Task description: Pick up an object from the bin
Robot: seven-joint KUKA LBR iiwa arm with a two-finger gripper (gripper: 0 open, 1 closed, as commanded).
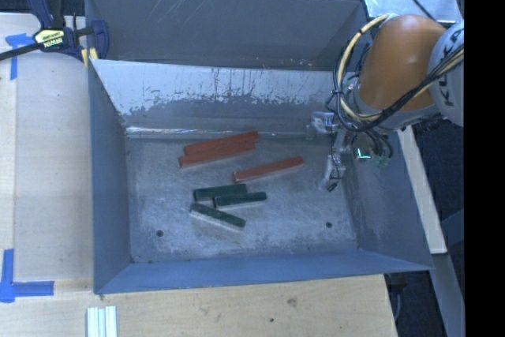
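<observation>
gripper [332,177]: low in the right part of the bin, close to the right wall, over bare floor, pointed downward. open or closed: cannot tell. nothing seen in its hold. nearest thing: the third red-brown bar, whose right end lies just to the gripper's left, apart from it.

arm [442,83]: entering from the right over the bin's rim. wrist under a rounded orange cover [398,59], ringed by loops of yellow and black cables [347,87].

bin [237,35]: grey metal, sloping walls, flat speckled floor. scratches and wear marks along the foot of the far wall.

two red-brown bars [219,148]: side by side, flat on the floor near the far wall, about mid-width, right ends slanted slightly toward that wall.

third red-brown bar [268,168]: flat, just on the near side of the other two and further right, at much the same slant. near them but apparently not touching.

upper dark green bar [219,192]: thin, near the floor's middle, on the near side of the red-brown bars.

middle dark green bar [241,200]: thin, lying against the upper one and shifted to its right.

third dark green bar [221,219]: short, nearest the front wall, just below the other two, slanting down to the right. its near side looks pale.
</observation>
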